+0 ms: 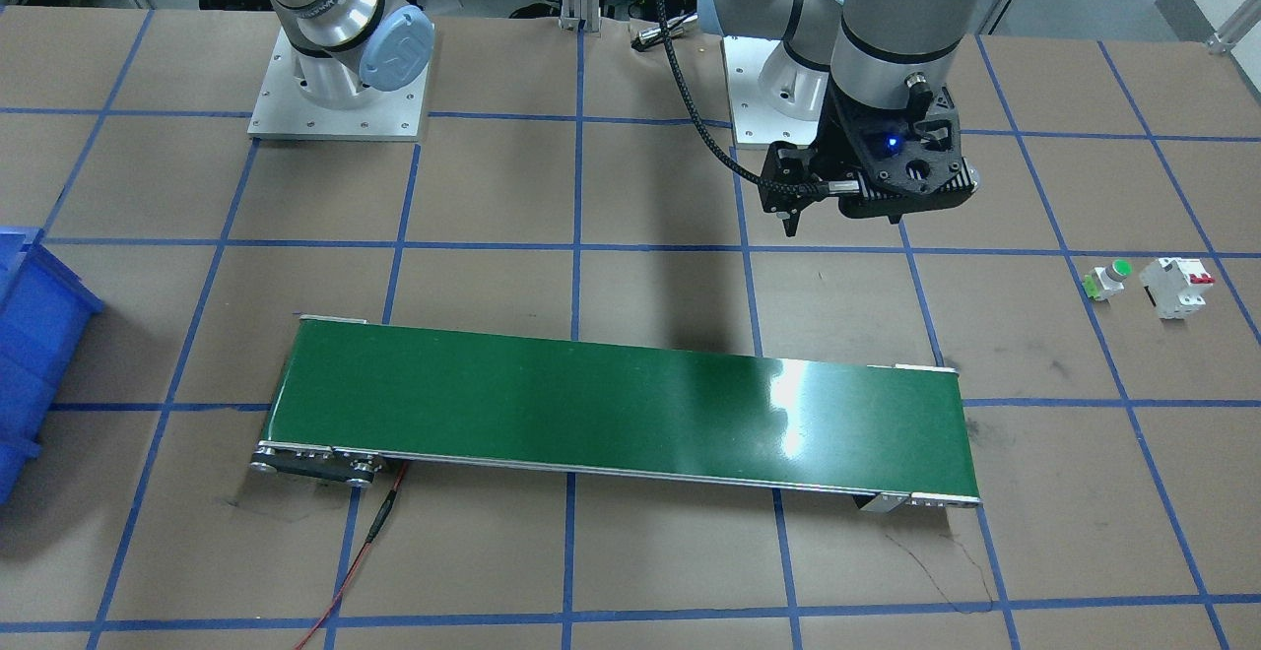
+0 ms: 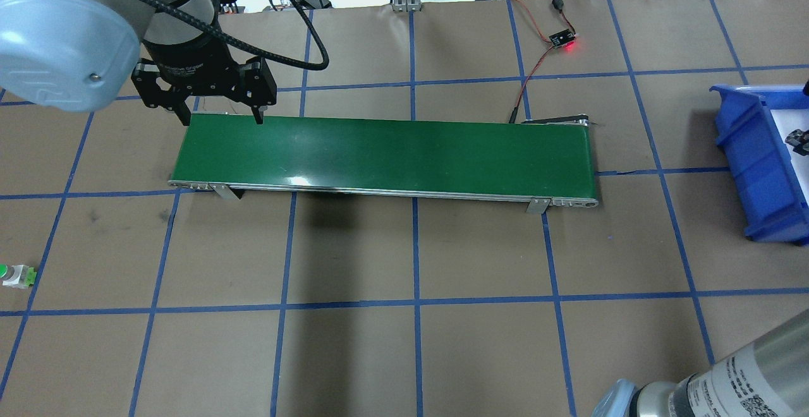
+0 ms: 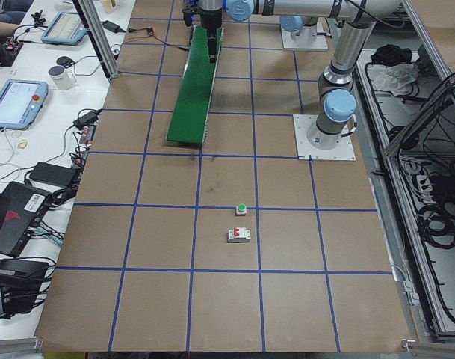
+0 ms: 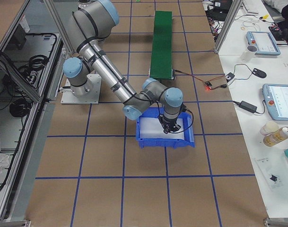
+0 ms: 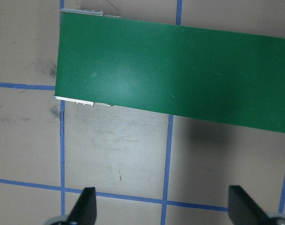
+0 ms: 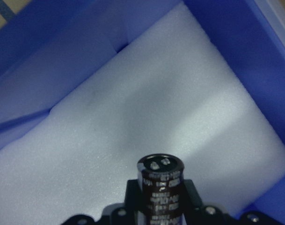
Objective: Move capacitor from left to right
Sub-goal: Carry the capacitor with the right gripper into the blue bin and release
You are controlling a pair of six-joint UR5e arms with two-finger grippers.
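Closest to the right wrist camera, at bottom centre of the frame: right claw (image 6: 162, 202) clamped on the capacitor (image 6: 161, 180), a dark cylinder with pale print, upright, two metal terminals on its top face. Behind it, across the middle of the frame, a white foam pad (image 6: 147, 112), with the capacitor hanging over this pad (touching it or not, cannot tell). Around the foam, along the upper and right edges, the walls of the blue bin (image 6: 48, 56). In the exterior right view, same claw at centre of the frame, pointing down into the bin.

In the left wrist view, at the bottom edge: two black fingertips (image 5: 87, 204) of the left claw (image 5: 163, 208), spread wide, nothing between them. Beyond them the brown desk (image 5: 119, 150) with blue tape lines, then, in the upper half, one end of the green conveyor belt (image 5: 179, 65). In the overhead view, this claw at upper left, raised above the desk near the belt's left end.

Farther off, near the right edge of the front-facing view: green-capped push button (image 1: 1111, 279) and white circuit breaker (image 1: 1175, 286) with red marks, just beside each other on the desk, well apart from the belt. At the top of the overhead view, a small board (image 2: 564, 41) with a red light, and a thin wire running from it toward the belt's right end.
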